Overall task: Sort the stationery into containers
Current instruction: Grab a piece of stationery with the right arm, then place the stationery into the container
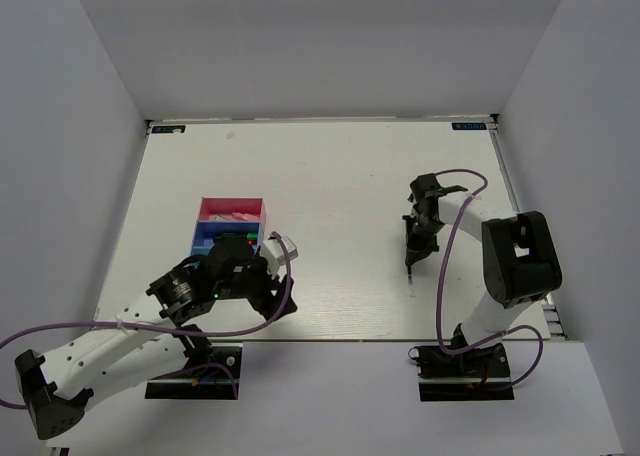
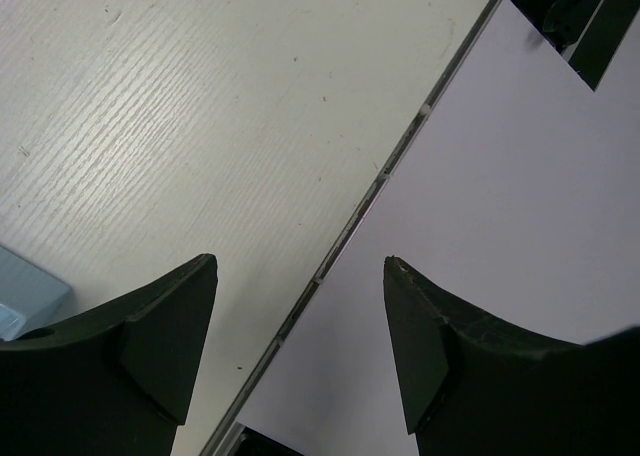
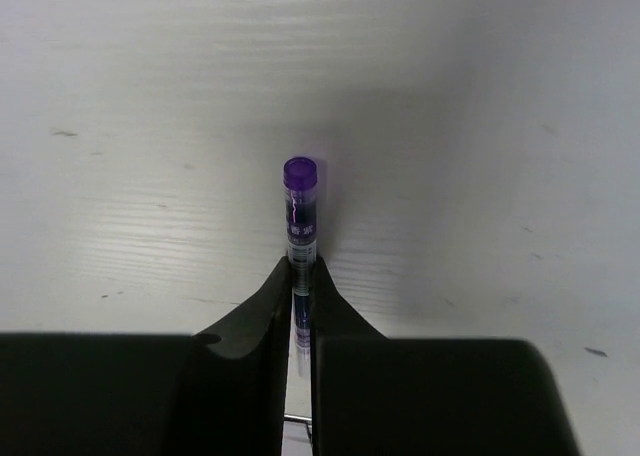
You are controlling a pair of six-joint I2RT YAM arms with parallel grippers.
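- Pen [image 3: 301, 216], thin, with a clear-and-blue barrel and a purple cap [image 3: 300, 173]: pinched tight between the two fingers of the right gripper [image 3: 300, 276], capped end sticking out past the fingertips.
- Sits well to the right of the tray block [image 1: 232, 201], across a bare stretch of white table [image 1: 330, 176] from it.
- Casts a soft shadow on the tabletop just beside the cap. Hard to tell whether resting on the surface or held just above it.
- Shows in the top view only as a thin pale line under the right gripper, a little nearer the arm bases than the tray block.
- Tray block: magenta-pink tray [image 1: 262, 212] on the far side, blue tray [image 1: 203, 238] adjoining it on the near side.
- Holds a few pale pieces [image 1: 238, 216] in the magenta-pink tray, too small to name.
- Left gripper [image 2: 300, 266]: hangs at the near right corner of the tray block and hides its near end in the top view.
- Fingers spread wide apart, with nothing between them.
- Seen from the left wrist: a corner of the light blue tray [image 2: 25, 296] just beside the left-hand finger [image 2: 150, 336], and the table's near edge running slantwise through the gap.
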